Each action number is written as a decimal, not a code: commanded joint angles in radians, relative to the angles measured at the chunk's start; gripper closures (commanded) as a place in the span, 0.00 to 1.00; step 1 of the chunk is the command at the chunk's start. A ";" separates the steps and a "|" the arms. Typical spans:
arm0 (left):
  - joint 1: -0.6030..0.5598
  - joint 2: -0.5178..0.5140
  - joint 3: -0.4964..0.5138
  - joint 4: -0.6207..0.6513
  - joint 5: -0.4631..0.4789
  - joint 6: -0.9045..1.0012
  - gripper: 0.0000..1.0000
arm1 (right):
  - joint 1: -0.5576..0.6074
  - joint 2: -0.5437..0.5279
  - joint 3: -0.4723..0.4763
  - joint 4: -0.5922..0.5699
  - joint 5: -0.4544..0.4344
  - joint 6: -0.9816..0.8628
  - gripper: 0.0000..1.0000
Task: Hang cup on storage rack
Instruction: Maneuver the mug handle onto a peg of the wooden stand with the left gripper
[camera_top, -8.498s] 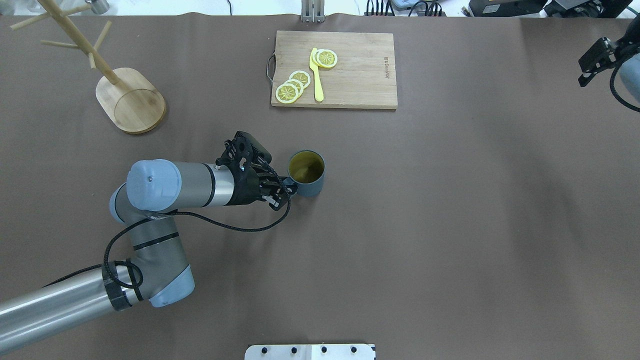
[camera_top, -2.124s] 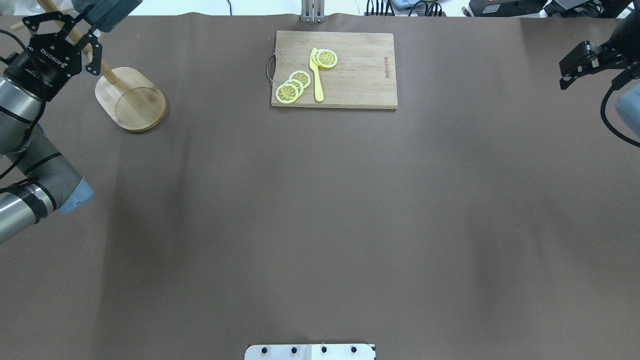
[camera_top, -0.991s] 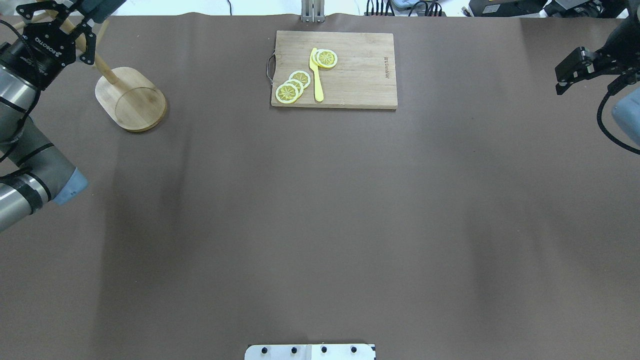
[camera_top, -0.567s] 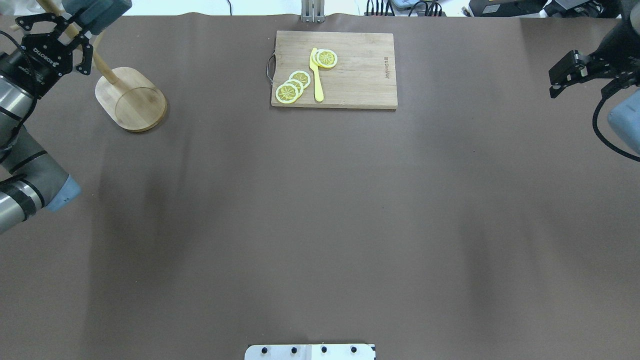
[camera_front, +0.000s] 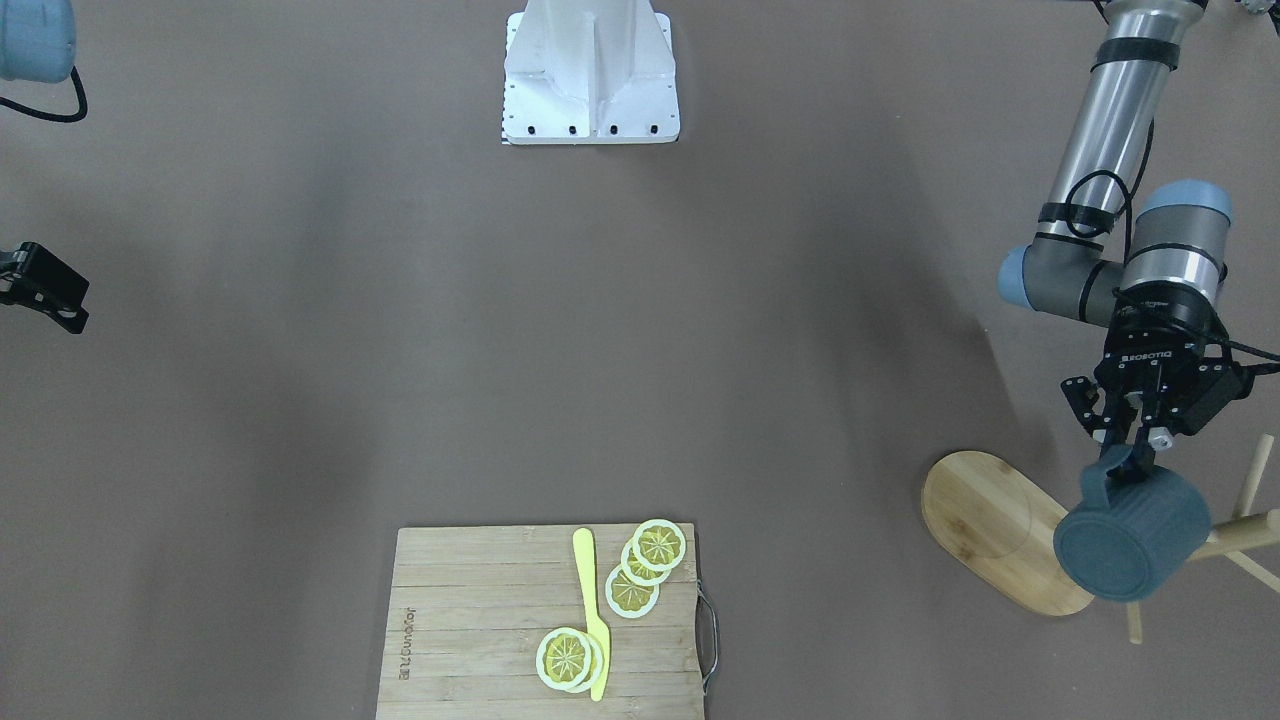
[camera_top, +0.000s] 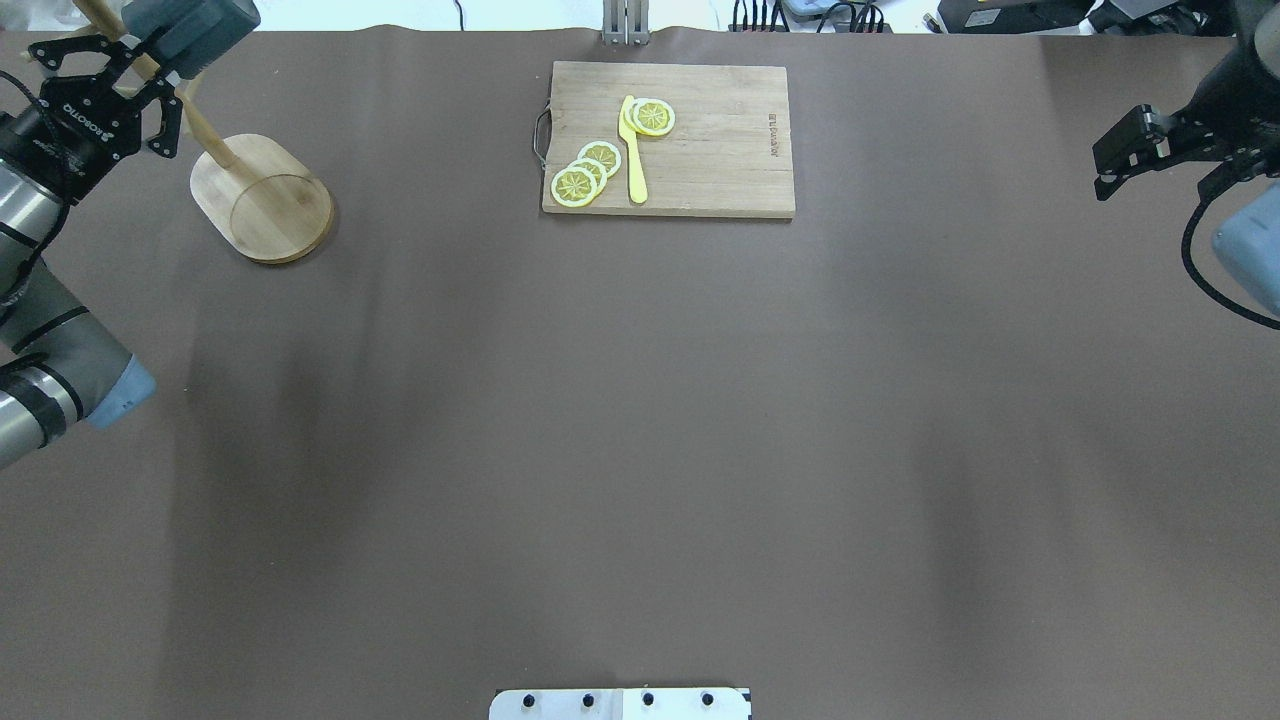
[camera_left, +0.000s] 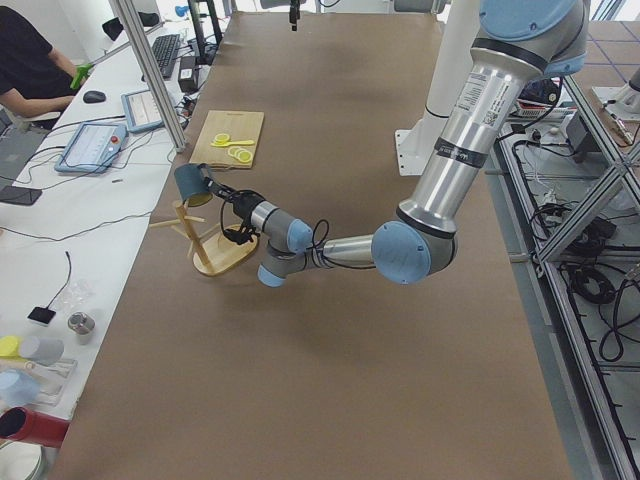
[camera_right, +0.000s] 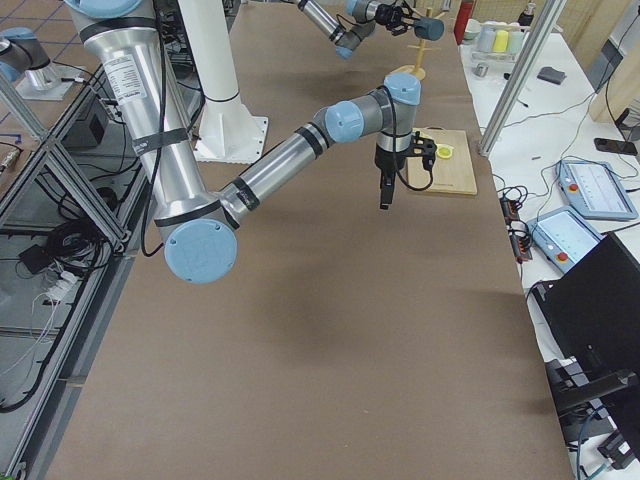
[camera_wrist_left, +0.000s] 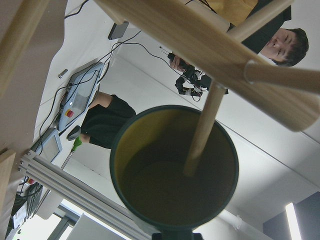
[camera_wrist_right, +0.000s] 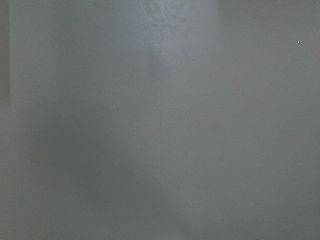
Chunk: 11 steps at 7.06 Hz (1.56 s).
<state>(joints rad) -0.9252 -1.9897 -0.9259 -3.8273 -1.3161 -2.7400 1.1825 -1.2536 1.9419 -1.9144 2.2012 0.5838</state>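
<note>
My left claw (camera_front: 1128, 460) is closed tight on the handle of the cup (camera_front: 1130, 545) and holds it on its side in the air beside the storage rack (camera_front: 985, 520), clear of the worktop (camera_front: 640, 330). One peg (camera_wrist_left: 202, 130) pokes into the cup's yellow mouth. My right claw (camera_top: 1108, 178) hangs far across the worktop; it stands wide open.

The black two-finger left hand (camera_front: 1128, 452) pinches the handle of a slate blue-grey mug (camera_front: 1135, 545), which is tilted with its base toward the camera. The mug overlaps the oval-based light bamboo mug tree (camera_front: 985, 520). Well apart on the brown worktop (camera_front: 500, 330), a rectangular wooden cutting board (camera_front: 470, 620) bears lemon slices (camera_front: 660, 545) and a yellow plastic knife (camera_front: 592, 600).
</note>
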 joint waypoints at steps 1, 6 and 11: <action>-0.003 0.003 0.001 -0.003 0.000 -0.001 1.00 | -0.003 -0.001 0.000 0.000 0.000 0.001 0.00; -0.006 0.022 0.001 -0.003 0.003 -0.004 1.00 | -0.004 -0.001 0.006 0.000 0.000 0.001 0.00; -0.009 0.037 -0.001 0.000 0.003 -0.003 1.00 | -0.007 -0.001 0.006 0.000 0.000 0.001 0.00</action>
<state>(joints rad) -0.9343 -1.9543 -0.9263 -3.8281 -1.3131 -2.7429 1.1756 -1.2548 1.9481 -1.9144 2.2013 0.5845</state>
